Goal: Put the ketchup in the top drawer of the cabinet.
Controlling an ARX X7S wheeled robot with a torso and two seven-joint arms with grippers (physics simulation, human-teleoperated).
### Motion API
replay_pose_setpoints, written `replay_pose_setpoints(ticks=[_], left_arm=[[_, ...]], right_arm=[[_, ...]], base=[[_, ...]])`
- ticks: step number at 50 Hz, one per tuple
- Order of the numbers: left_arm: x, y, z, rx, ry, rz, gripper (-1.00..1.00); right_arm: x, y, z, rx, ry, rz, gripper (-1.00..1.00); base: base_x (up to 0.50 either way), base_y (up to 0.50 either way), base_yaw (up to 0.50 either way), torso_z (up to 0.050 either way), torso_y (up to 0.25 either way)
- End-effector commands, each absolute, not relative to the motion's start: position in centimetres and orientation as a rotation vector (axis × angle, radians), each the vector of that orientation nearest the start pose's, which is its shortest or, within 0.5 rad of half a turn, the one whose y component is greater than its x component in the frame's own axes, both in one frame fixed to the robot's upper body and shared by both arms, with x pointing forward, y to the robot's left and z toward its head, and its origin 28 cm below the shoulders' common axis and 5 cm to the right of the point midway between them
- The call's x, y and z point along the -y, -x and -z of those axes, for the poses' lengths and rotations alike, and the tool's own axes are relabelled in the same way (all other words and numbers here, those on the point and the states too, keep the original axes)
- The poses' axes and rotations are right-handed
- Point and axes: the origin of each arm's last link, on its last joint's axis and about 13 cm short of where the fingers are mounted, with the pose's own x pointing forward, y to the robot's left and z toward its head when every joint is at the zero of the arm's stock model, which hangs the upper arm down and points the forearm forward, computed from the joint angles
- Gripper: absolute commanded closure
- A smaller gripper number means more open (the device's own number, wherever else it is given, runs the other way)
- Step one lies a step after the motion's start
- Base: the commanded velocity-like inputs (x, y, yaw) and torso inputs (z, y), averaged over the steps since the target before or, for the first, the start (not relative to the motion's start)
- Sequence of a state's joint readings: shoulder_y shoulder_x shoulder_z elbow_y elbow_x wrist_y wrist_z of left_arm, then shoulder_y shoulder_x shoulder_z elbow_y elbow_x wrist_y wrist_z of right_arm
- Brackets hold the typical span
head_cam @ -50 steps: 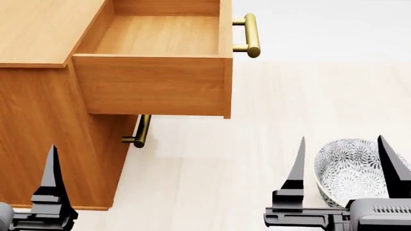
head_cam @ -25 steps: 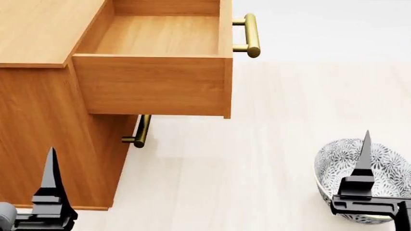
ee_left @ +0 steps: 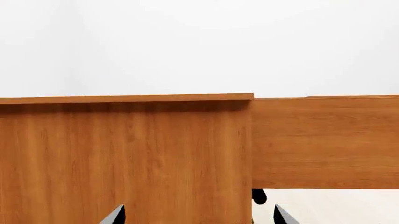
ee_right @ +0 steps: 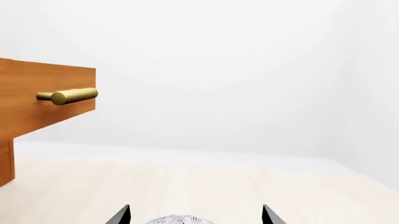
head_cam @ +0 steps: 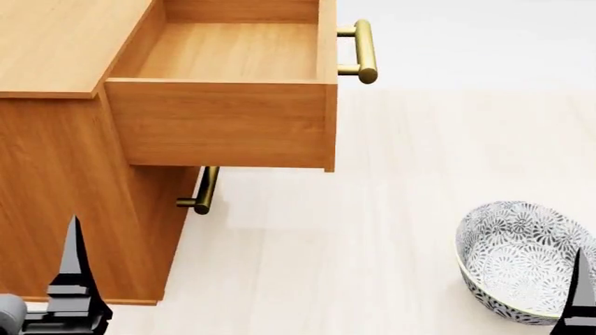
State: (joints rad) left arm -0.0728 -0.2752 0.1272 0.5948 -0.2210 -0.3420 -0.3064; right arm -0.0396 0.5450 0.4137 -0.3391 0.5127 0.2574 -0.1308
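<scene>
The ketchup shows in no view. The cabinet [head_cam: 56,195] stands at the left. Its top drawer [head_cam: 223,125] is pulled out and open, its inside bare, with its brass handle [head_cam: 365,50] at the right end. In the head view only one finger [head_cam: 72,269] of my left gripper shows, low in front of the cabinet. In the left wrist view my left gripper [ee_left: 198,215] is open and empty, facing the cabinet side [ee_left: 124,158]. My right gripper [ee_right: 195,215] is open and empty over the bowl's rim. One of its fingertips [head_cam: 582,293] shows at the bottom right.
A grey-white patterned bowl [head_cam: 521,258] sits on the pale floor at the right, also in the right wrist view [ee_right: 177,219]. The lower drawer's brass handle [head_cam: 203,190] sticks out under the open drawer. The open drawer's front and handle [ee_right: 67,95] show in the right wrist view.
My right gripper has moved right and down, from in front of the bowl to the bottom right corner, nearly out of the head view. The left gripper has not moved.
</scene>
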Motion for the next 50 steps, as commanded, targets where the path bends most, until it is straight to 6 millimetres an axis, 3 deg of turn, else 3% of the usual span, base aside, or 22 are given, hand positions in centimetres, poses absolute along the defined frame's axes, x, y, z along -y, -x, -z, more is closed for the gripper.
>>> replay_pose_setpoints(ticks=[1, 30, 41, 50], left_arm=[[-21.8, -20.7, -12.5, 0.281, -0.027, -0.058, -1.00], [-21.7, -20.9, -11.9, 0.267, -0.021, -0.051, -1.00], [-21.6, -21.0, -11.7, 0.260, -0.017, -0.051, -1.00], [-21.7, -21.1, -11.6, 0.256, -0.017, -0.052, -1.00]], right_arm=[[27.1, -15.6, -12.0, 0.188, 0.075, 0.060, -1.00], [27.2, -8.4, -9.1, 0.178, 0.044, 0.167, -1.00], [27.4, -6.9, -8.2, 0.173, 0.038, 0.177, -1.00], [27.3, -6.9, -6.9, 0.119, 0.042, 0.182, -1.00]], base=[[0.00, 0.00, 0.00, 0.000, 0.000], [0.00, 0.00, 0.00, 0.000, 0.000], [0.00, 0.00, 0.00, 0.000, 0.000], [0.00, 0.00, 0.00, 0.000, 0.000]])
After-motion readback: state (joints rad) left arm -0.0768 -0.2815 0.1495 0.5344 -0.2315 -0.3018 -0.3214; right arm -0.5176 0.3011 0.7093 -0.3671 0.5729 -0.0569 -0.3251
